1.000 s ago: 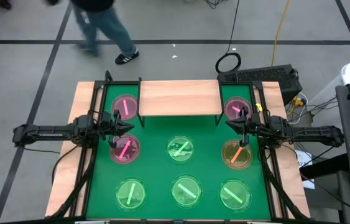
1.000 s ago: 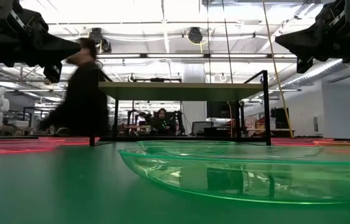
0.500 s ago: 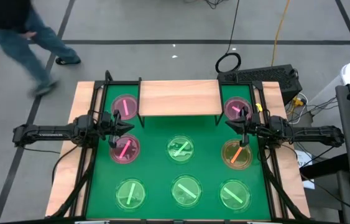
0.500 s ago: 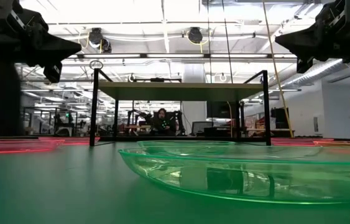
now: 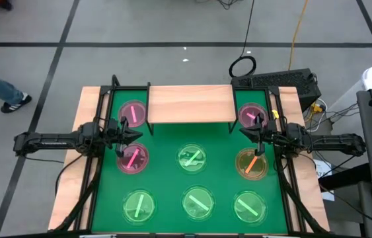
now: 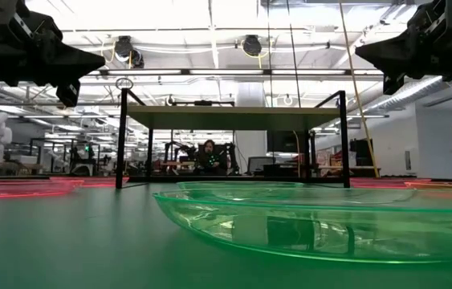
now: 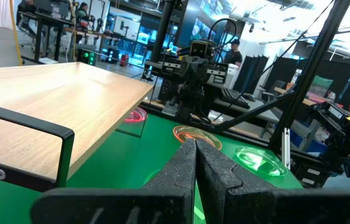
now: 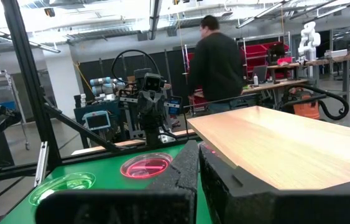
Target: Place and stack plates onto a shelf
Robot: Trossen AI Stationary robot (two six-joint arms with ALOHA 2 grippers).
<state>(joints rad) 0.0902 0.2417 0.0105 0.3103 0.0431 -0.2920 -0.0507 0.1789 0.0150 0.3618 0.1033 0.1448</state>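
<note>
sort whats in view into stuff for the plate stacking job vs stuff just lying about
For the job:
- pink plates
- orange plate
- green plates
- shelf, bare
- left gripper and right gripper, both shut, empty

Just lying about:
- green mat
- keyboard
- coiled cable on the floor
- a person's leg

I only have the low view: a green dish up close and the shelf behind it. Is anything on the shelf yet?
Observer: No, the shelf top is bare in the high view.
Operator: How many plates are out?
Observer: Eight on the green mat: three pink, four green, one orange plate.
Operator: Are the hands carrying anything?
Observer: No. The left hand and right hand are both shut and empty, one beside each end of the shelf.
</note>
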